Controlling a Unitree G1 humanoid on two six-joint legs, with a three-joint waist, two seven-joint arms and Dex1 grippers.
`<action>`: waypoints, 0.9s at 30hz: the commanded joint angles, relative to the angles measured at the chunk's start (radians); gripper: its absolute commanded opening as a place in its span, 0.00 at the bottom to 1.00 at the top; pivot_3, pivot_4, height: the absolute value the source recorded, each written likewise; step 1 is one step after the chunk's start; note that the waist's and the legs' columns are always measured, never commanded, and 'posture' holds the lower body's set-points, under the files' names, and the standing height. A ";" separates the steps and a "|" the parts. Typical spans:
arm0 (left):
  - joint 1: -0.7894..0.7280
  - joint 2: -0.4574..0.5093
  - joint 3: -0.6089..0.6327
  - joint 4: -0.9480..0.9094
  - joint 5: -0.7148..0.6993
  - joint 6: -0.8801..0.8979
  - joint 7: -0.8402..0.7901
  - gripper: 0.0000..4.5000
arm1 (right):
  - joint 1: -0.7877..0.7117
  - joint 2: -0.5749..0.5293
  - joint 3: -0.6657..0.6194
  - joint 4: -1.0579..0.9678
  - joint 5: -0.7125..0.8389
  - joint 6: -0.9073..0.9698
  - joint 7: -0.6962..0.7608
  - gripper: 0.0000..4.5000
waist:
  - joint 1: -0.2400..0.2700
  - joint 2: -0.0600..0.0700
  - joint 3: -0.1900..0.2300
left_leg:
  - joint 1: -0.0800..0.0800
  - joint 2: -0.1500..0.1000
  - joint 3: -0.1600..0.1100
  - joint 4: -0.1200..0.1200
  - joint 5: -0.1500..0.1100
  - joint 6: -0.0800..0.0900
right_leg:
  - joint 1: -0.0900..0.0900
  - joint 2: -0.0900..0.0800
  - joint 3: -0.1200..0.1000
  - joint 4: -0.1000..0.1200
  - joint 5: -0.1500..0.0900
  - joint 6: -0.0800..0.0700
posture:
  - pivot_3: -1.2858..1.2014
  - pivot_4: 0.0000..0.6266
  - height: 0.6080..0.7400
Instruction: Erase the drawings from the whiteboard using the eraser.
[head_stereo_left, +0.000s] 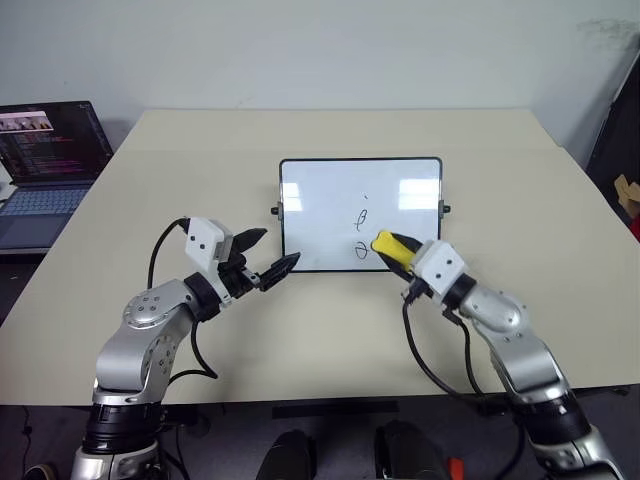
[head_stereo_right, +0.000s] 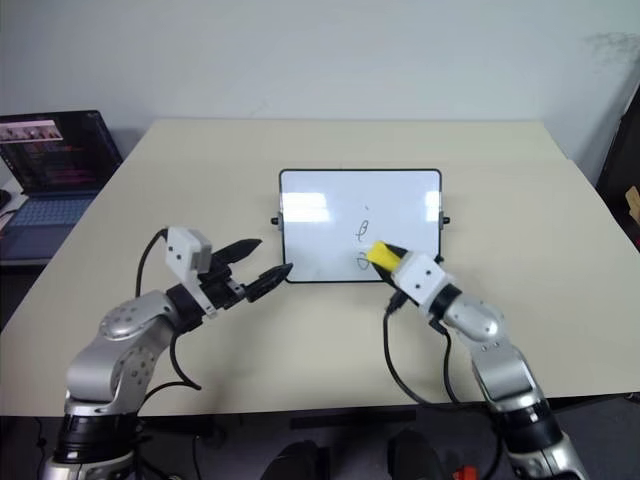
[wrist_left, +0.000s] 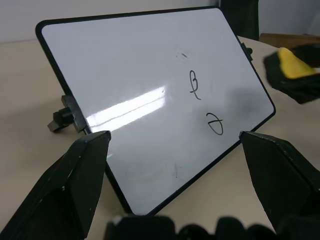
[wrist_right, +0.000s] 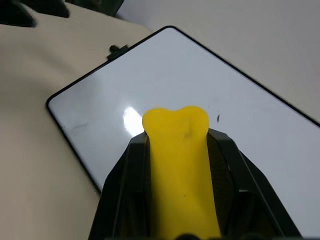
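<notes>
- The eraser (head_stereo_left: 388, 245), gripped in the right end effector (head_stereo_left: 394, 248), sits at the board's (head_stereo_left: 320, 215) five o'clock corner.
- It should be pressed flat over the lowest squiggle (head_stereo_left: 361, 250), then the one (head_stereo_left: 363, 216) above.
- The left end effector (head_stereo_left: 268, 256) stands open at seven o'clock, ready for steadying.

Beige table (head_stereo_left: 300, 330), pale wall (head_stereo_left: 300, 50), perhaps dark floor.

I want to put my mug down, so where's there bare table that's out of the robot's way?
Bare table lies behind the whiteboard, and to its right toward the far-right corner. It's crowded in front: the left gripper hovers at the board's near-left corner, and the right gripper holds the eraser over the drawings.
</notes>
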 joint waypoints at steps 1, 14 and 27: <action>-0.030 0.009 0.000 -0.026 -0.013 -0.004 -0.012 1.00 | -0.083 0.013 0.006 0.093 -0.028 -0.078 -0.017 0.26 | 0.000 0.000 0.000 | 0.000 0.000 0.000 0.000 0.000 0.000 | 0.000 0.000 0.000 0.000 0.000 0.000 | 0.52 0.24 1.00; -0.127 0.026 0.006 -0.016 -0.023 0.040 -0.008 1.00 | -0.468 0.086 0.004 0.699 -0.090 -0.303 -0.111 0.26 | -0.003 0.000 0.000 | 0.000 0.000 0.002 -0.001 0.001 -0.003 | -0.001 0.000 0.001 -0.001 0.000 0.000 | 0.52 0.24 1.00; -0.113 0.024 0.018 -0.027 -0.028 0.038 -0.003 1.00 | -0.445 0.099 0.081 0.946 -0.170 -0.361 -0.055 0.26 | -0.008 -0.001 -0.001 | 0.004 0.001 0.003 0.000 0.000 0.000 | 0.001 0.000 0.003 0.004 0.000 -0.001 | 0.52 0.24 1.00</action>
